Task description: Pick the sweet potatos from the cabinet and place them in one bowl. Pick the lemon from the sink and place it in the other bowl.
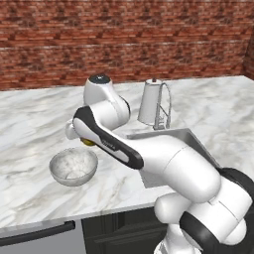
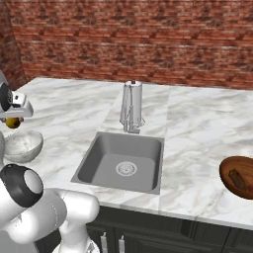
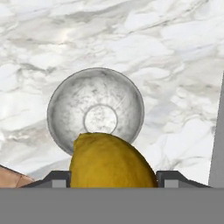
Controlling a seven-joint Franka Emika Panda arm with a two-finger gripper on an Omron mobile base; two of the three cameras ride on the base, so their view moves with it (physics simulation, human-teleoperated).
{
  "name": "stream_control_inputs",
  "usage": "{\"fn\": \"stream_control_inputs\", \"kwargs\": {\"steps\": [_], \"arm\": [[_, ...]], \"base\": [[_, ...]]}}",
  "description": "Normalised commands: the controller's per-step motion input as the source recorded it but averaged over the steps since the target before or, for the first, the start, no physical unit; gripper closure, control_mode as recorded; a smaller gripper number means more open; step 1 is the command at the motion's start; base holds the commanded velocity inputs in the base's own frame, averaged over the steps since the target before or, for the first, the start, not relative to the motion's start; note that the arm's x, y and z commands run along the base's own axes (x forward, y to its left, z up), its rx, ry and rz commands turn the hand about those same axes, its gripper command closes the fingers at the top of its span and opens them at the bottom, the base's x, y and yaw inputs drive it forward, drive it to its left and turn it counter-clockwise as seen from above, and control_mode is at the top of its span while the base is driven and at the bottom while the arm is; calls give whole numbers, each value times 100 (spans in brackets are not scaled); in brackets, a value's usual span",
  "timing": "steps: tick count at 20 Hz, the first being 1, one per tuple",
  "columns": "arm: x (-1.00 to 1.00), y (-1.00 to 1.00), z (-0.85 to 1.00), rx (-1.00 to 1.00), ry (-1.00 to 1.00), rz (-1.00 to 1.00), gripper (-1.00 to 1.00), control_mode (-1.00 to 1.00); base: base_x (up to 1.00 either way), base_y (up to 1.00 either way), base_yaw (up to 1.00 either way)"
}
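Above the pale marbled bowl [image 3: 95,111], the lemon [image 3: 111,162] is pinched by the gripper [image 3: 113,178], not yet released. Brown tubers, judged to be the sweet potatos [image 2: 238,180], are seen in the wooden bowl [image 2: 232,168] to the right, so only the drop is judged left. White marble counter [image 1: 34,119], sink [image 2: 99,155] and brick wall [image 2: 148,39] are shown.

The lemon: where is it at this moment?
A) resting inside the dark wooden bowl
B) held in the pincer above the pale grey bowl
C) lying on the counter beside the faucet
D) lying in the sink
B: the lemon sits between the tips of the pincer, with the pale grey bowl just beneath it, while the sink holds no fruit.
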Motion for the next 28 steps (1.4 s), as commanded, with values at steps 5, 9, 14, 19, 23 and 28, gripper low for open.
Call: {"fn": "stream_control_inputs", "kwargs": {"steps": [5,9,14,19,23,28], "arm": [[0,4,-51,0,-3,0,100,-100],[0,0,-36,0,-1,0,100,-100],[0,1,-26,0,0,0,100,-100],[0,16,-18,2,1,0,100,-100],[0,30,-20,0,1,0,100,-100],[1,23,-17,0,0,0,100,-100]], "base": [[0,0,0],[0,0,0],[0,0,0],[0,0,0],[0,0,0],[0,0,0]]}}
